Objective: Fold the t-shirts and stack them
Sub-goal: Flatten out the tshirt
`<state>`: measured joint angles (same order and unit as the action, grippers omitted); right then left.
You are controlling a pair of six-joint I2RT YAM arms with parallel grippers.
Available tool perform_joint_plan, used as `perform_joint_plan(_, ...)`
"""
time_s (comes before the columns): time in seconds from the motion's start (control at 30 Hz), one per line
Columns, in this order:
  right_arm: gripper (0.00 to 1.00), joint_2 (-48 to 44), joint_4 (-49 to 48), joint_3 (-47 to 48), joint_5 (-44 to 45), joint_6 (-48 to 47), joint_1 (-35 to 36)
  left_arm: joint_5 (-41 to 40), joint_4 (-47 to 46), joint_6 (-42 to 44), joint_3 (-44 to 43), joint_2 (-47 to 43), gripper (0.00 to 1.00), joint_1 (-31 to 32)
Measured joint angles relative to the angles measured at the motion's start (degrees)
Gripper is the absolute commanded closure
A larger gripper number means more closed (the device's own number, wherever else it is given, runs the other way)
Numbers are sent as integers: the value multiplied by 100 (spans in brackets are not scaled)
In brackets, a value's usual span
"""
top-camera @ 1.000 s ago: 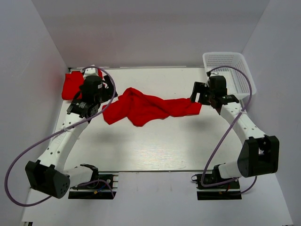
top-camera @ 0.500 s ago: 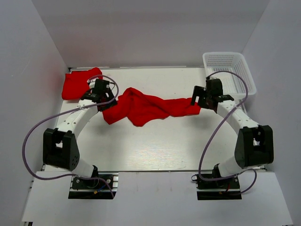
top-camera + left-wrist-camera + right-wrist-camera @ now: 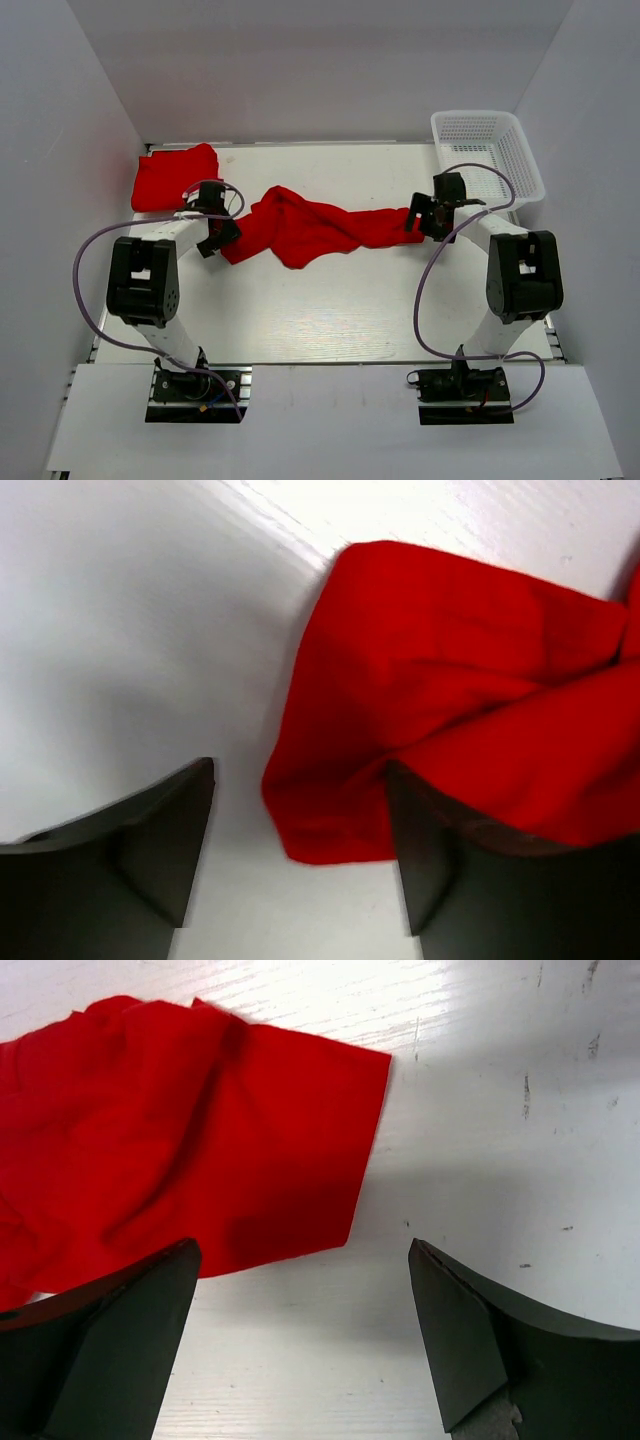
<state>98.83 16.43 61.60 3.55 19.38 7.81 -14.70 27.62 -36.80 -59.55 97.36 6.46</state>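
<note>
Item one: crumpled t-shirt (image 3: 318, 228), bright red, unprinted. It lies in a rumpled band across the far half of the table (image 3: 330, 310), its long axis running from the left side toward the right edge.

Item two: folded t-shirt (image 3: 172, 178), same red, lying flat in the far-left corner, near the left end of the crumpled one.

Item three: my left gripper (image 3: 216, 236), low over the left end of the crumpled t-shirt. Its fingers (image 3: 135, 845) stand spread apart, and a corner of the cloth lies in the gap, draped against the right-hand finger. Nothing is clamped.

Item four: my right gripper (image 3: 420, 216), low over the right end of the same shirt. Its fingers (image 3: 110, 1350) are spread wide and the straight cloth edge lies just ahead of them, toward the left-hand finger. Nothing is held.

Item five: white mesh basket (image 3: 500, 128), in the far-right corner, just beyond my right gripper.
</note>
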Motion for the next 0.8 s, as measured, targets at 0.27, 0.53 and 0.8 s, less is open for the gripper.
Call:
perform_joint_plan(0.27,10,46,-61,57,-122,17,-122,428,-671,28,-157,579,100,-24)
perform_joint_plan(0.53,10,129,-120,219,-109,48,-142,533,-909,197,-85,557,100,-26)
perform_joint_plan(0.8,11,341,-442,280,81,485,-136,592,-988,348,267,236,100,-26)
